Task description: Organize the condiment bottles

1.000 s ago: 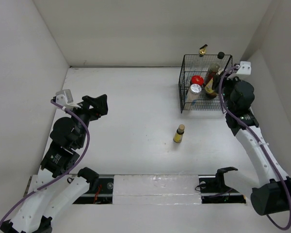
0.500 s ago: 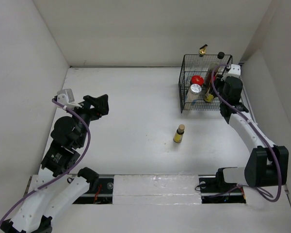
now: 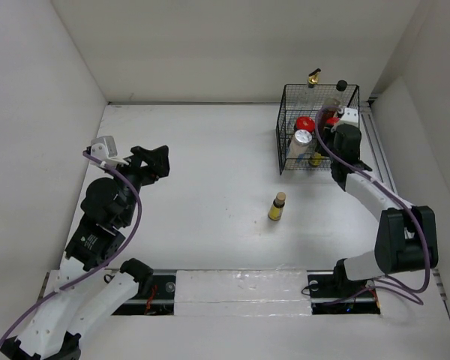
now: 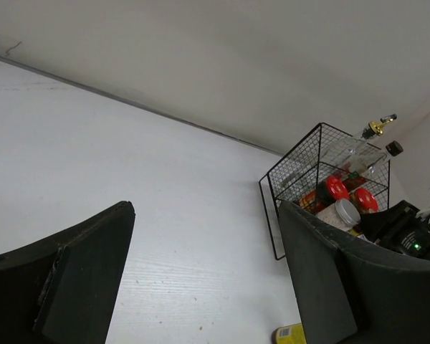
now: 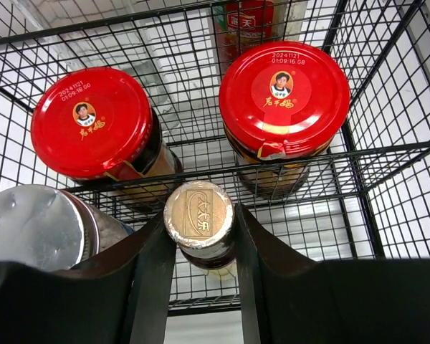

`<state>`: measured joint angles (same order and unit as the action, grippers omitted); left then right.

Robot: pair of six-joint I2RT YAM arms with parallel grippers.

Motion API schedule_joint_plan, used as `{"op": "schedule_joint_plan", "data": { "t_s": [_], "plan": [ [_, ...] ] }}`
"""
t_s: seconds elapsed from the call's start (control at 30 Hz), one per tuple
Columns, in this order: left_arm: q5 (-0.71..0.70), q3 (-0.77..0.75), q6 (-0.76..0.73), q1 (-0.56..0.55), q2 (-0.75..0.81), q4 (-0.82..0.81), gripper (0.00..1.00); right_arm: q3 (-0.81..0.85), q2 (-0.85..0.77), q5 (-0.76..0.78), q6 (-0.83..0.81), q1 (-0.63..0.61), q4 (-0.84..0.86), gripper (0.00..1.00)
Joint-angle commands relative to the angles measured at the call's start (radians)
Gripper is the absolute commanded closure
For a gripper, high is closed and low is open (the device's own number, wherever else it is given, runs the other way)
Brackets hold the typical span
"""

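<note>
Over in the far right corner, the black wire basket (image 3: 283, 150) stands close to the right wall (image 3: 427, 112) and a little off the back wall (image 3: 225, 45). The right gripper (image 3: 324, 150) reaches into it from its near right side. Its jaws are clamped on the brown cap of a small yellow bottle (image 5: 198, 218), which is at the basket's near side, just beside the silver-lidded jar (image 5: 29, 226). Beyond it stand a red-lidded jar (image 5: 92, 122) and a second red-lidded jar (image 5: 284, 88), side by side with a gap between them. Past those is the dark red-labelled bottle (image 5: 245, 25). Room in there is tight, with wires running close around the held bottle, and I cannot tell whether its base is down on the basket floor. The tall clear bottle (image 3: 313, 77) shows its gold spout above the basket's far rim.

Another small yellow bottle (image 3: 277, 206) stands upright alone on the table (image 3: 210, 150), well clear of the basket's near edge, with open white surface all around it. The left gripper (image 3: 154, 161) hangs over the left part of the table, near the left wall (image 3: 37, 112). Its jaws are open with nothing between them, and it is well apart from every bottle.
</note>
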<state>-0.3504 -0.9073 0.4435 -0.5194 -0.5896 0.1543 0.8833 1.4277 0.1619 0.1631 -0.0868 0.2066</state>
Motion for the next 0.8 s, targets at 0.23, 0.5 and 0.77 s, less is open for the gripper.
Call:
{"op": "schedule_joint_plan", "data": {
  "t_s": [0.23, 0.5, 0.77],
  "plan": [
    [0.005, -0.002, -0.009, 0.004, -0.012, -0.044, 0.22, -0.024, -0.142, 0.037, 0.030, -0.021, 0.076, 0.33],
    [-0.004, -0.002, -0.019, 0.004, -0.001, -0.044, 0.25, -0.061, -0.423, -0.070, 0.030, -0.142, -0.062, 0.38],
    [0.020, -0.002, -0.019, 0.004, -0.013, -0.041, 0.61, -0.173, -0.630, -0.211, -0.002, -0.365, -0.366, 0.65]
  ]
}}
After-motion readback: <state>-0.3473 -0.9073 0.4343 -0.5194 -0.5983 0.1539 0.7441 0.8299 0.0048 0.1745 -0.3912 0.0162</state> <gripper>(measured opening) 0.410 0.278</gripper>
